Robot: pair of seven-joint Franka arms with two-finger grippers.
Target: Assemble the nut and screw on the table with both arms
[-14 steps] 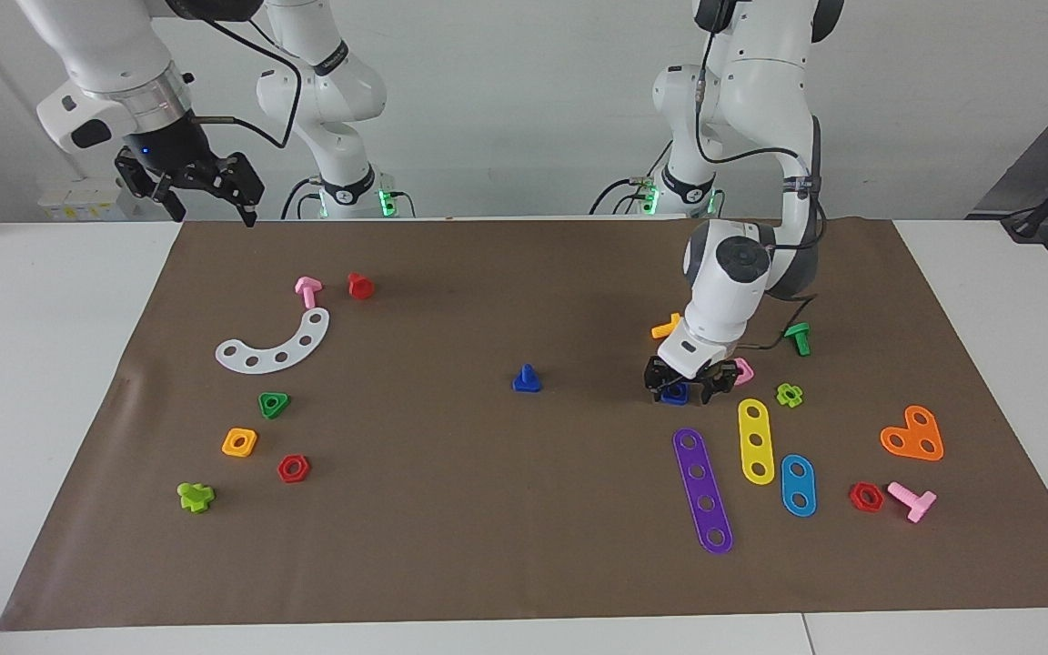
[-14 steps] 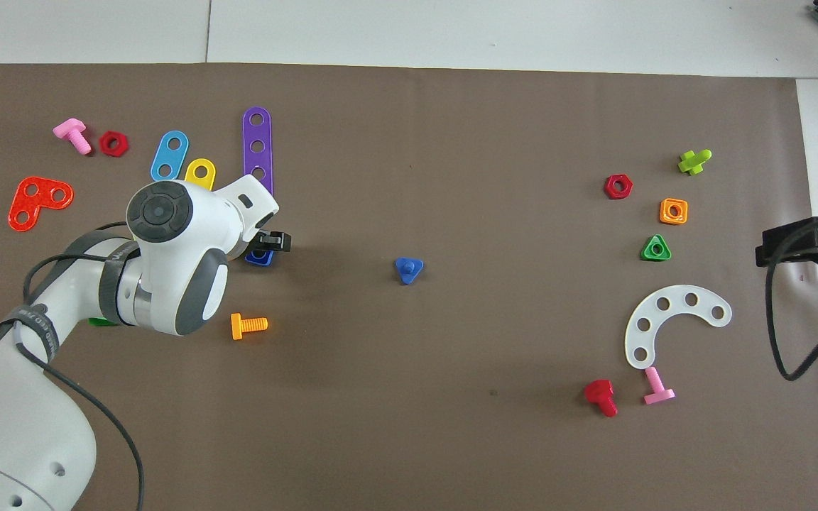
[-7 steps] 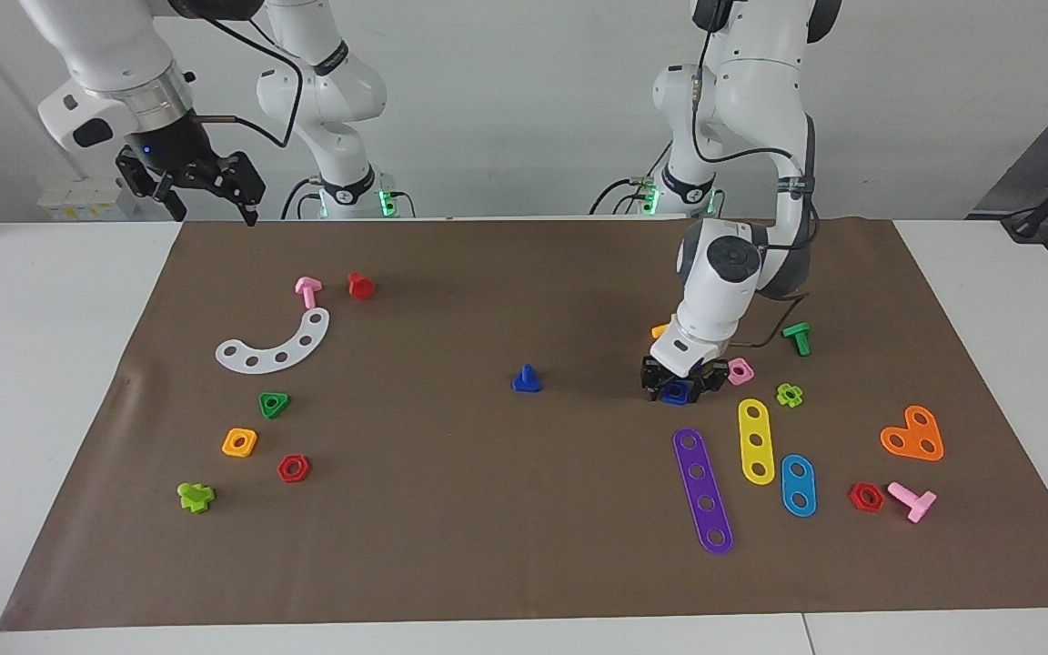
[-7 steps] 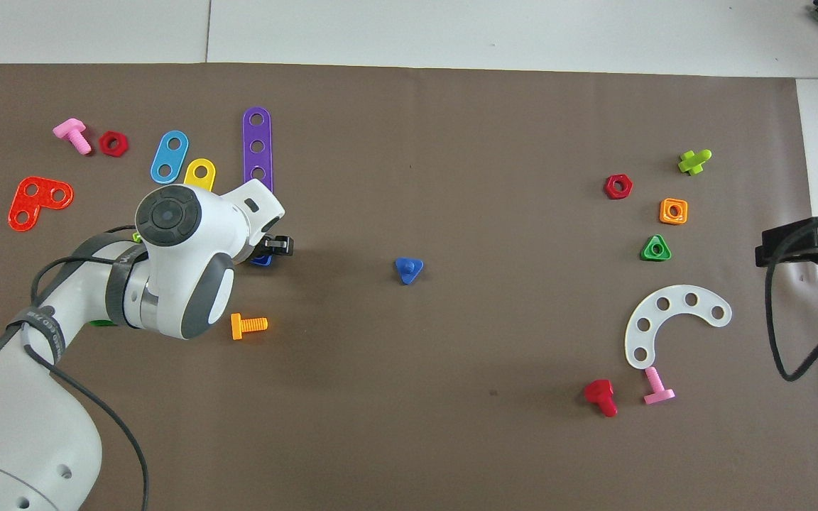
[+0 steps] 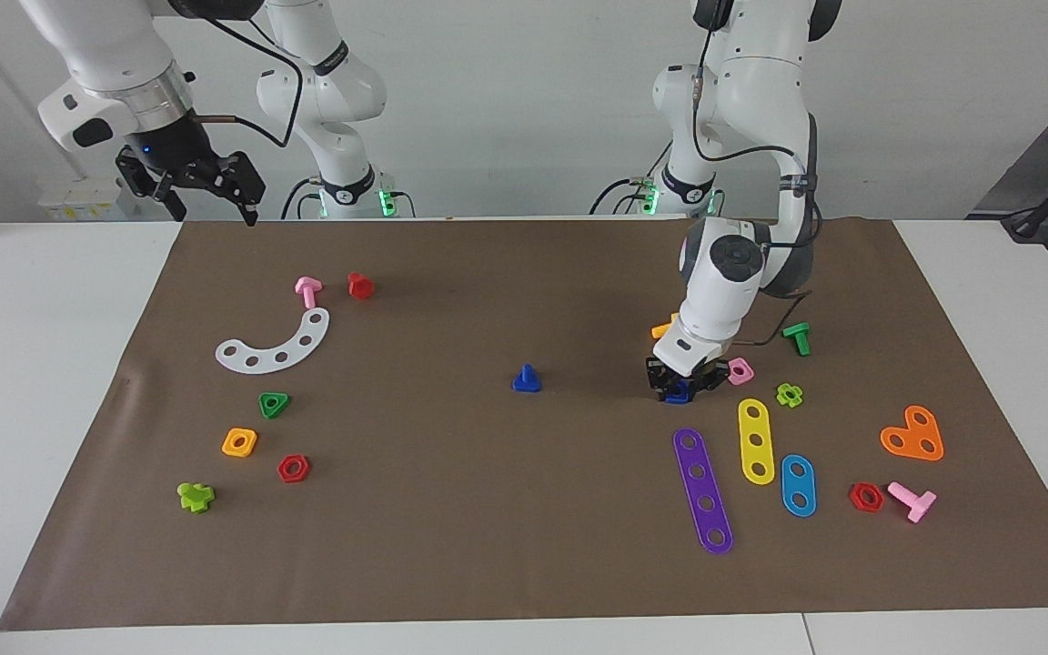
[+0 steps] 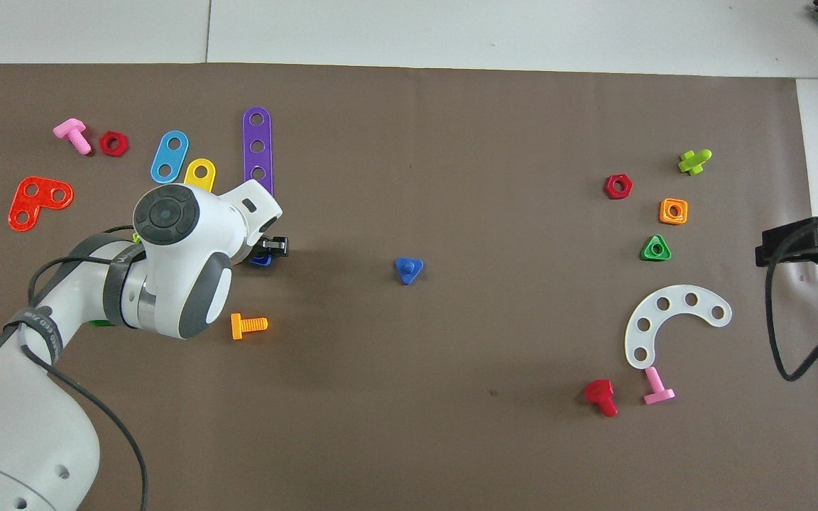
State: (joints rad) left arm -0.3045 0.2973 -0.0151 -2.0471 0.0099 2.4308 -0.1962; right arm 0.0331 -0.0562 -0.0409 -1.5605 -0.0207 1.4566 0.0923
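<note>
Two arms at work: left gripper (image 5: 680,389) low on the mat (image 5: 506,546) toward the left arm's end, fingers closing on the blue nut (image 5: 675,394), just beside the pink nut (image 5: 740,370); blue screw (image 5: 527,378) mid-mat, head down; right gripper (image 5: 206,186) waiting high over its corner, spread.

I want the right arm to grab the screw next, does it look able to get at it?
Probably yes. The screw stands alone mid-mat with nothing beside it, and the right gripper waits raised at its own end of the table.

Left end effector (image 5: 680,389) closing on blue nut, blue screw (image 5: 527,378) head-down mid-mat
</note>
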